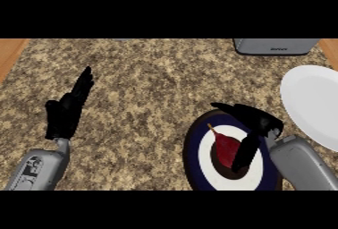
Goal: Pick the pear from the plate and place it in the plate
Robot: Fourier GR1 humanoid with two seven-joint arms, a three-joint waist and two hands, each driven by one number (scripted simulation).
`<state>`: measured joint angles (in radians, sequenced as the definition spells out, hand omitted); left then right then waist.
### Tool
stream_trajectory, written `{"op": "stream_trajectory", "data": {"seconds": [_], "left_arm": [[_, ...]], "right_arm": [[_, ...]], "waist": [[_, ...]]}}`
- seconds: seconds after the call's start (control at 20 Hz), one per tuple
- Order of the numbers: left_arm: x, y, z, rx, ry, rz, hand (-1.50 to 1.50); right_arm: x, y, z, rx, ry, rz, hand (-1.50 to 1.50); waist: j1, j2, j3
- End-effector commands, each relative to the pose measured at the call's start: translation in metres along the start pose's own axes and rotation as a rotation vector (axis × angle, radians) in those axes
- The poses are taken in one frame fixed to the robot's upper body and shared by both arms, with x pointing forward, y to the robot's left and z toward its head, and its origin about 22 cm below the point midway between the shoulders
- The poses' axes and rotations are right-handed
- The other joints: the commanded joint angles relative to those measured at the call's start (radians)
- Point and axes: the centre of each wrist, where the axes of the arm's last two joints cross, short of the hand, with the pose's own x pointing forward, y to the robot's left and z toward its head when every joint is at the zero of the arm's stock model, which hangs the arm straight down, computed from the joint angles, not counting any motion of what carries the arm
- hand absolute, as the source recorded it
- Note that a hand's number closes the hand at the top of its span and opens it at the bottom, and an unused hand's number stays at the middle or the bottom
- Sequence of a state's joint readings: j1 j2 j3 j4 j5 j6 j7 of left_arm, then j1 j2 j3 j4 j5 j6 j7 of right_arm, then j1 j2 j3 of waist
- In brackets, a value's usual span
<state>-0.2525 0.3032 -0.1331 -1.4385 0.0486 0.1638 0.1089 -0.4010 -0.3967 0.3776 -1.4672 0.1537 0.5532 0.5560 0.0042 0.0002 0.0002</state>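
Note:
A dark red pear with a thin stem lies on a plate that has a dark blue rim, a white ring and a brown centre, at the lower right. My right hand hangs over that plate, fingers arched past the pear's far side and the thumb down along its right side, not closed on it. A plain white plate sits at the right edge, partly cut off. My left hand rests open at the left, fingers straight and pointing away.
A grey appliance stands at the back right of the speckled counter. Wooden edges show at the far left and far right corners.

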Motion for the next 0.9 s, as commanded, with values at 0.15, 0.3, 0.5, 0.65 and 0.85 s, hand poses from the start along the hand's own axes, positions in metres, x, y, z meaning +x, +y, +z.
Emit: {"op": "stream_trajectory", "data": {"seconds": [0.15, 0.3, 0.5, 0.65, 0.85], "left_arm": [[-0.002, -0.016, -0.017, -0.007, 0.0, -0.005, 0.0], [-0.01, -0.006, -0.014, -0.006, 0.012, 0.002, 0.0], [-0.015, 0.002, -0.003, 0.0, 0.01, -0.022, 0.0], [-0.007, 0.002, -0.008, 0.023, 0.009, -0.002, 0.0], [-0.006, 0.002, -0.012, -0.003, 0.012, 0.005, 0.0]], "right_arm": [[-0.034, 0.021, -0.014, 0.042, 0.03, 0.023, -1.5], [-0.02, 0.033, -0.023, 0.054, 0.036, 0.005, -1.5], [-0.027, 0.035, -0.033, -0.043, -0.024, 0.022, 1.5], [-0.014, 0.031, -0.031, -0.071, -0.008, 0.037, 1.5], [-0.021, 0.032, -0.038, -0.082, -0.016, 0.033, 1.5]], "waist": [[-0.005, 0.001, 0.0], [-0.004, 0.0, 0.0], [0.0, 0.001, 0.0], [-0.003, 0.0, 0.0], [-0.003, 0.0, 0.0]]}}
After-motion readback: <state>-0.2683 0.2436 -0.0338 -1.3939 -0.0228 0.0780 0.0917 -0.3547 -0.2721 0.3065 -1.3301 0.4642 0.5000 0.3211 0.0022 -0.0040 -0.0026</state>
